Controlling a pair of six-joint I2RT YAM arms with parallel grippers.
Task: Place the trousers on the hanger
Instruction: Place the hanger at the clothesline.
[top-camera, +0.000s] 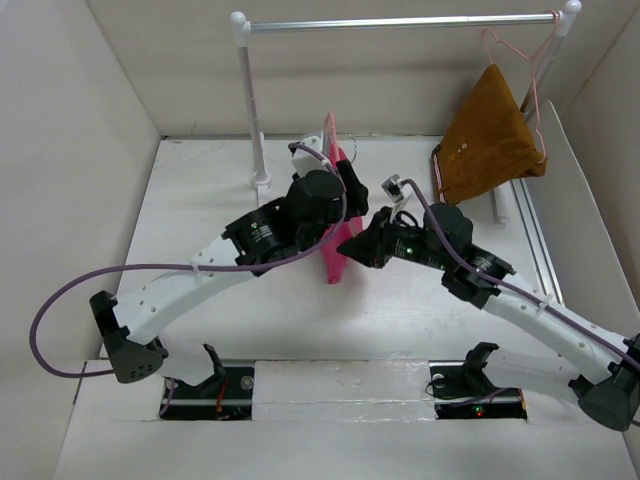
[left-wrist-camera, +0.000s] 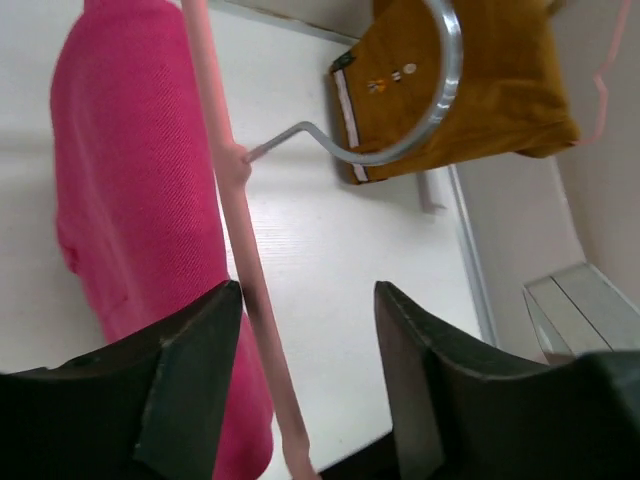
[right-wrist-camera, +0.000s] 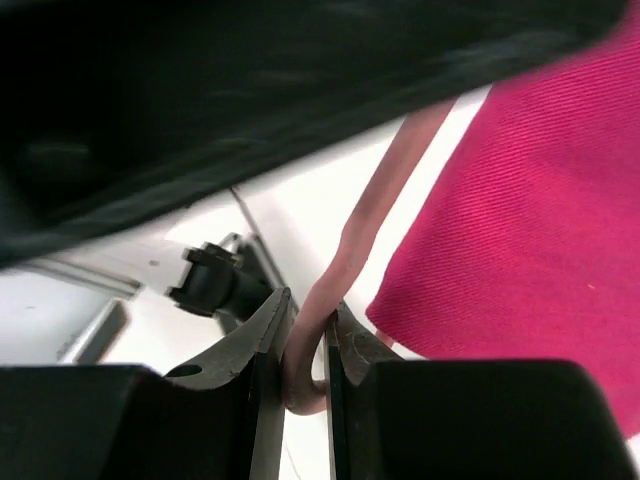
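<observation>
**Right clamped on hanger, left open around its bar**

Your right gripper (right-wrist-camera: 309, 305) has its fingers pressed together on the thin pale-pink triangular clothes hanger (left-wrist-camera: 253, 250); the right wrist view shows the rod pinched between both pads at a bend.

Your left gripper (left-wrist-camera: 307, 295) is spread wide. The hanger's straight bar runs through the gap, close beside the left finger (left-wrist-camera: 190, 370) and apart from the other one.

The bright magenta-pink soft cloth trousers (left-wrist-camera: 135, 170) hang bunched right beside that bar. In the top view they are a narrow fold mid-table between your two wrists. You cannot tell whether the cloth goes over the bar or only sits against it.

The hanger's curved silver metal hook (left-wrist-camera: 445, 90) points toward the mustard-brown garment (left-wrist-camera: 490, 90). That garment hangs at the far right from the silver rail (top-camera: 400, 22). Below it all is the white table (top-camera: 200, 200).
</observation>
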